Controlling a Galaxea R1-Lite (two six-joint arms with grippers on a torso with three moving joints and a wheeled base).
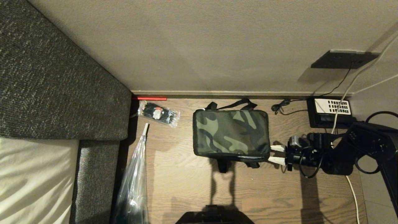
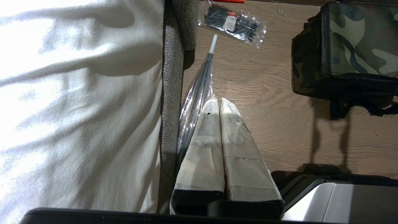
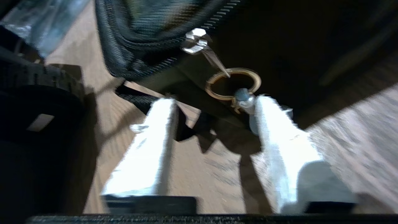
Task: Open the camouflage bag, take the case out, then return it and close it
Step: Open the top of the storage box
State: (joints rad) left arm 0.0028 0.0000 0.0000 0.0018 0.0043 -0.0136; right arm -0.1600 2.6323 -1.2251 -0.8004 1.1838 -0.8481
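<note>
A big grey sofa with a white cushion sits on the robot's left side, next to a brown wood floor. The camouflage bag stands on the floor near the wall, zipped shut, with its black straps sticking out at the wall side and at the near side. A folded clear umbrella lies on the floor beside the sofa. A black device with a white panel sits by the wall on the right. A clear packet of black ties lies near the sofa corner. The right gripper reaches in from the right, at the bag's lower right corner. Its fingers are partly apart and hold nothing, and one finger touches the gold ring on the zip pull. The left gripper hangs over the floor by the umbrella, with its fingers pressed together and nothing between them.
</note>
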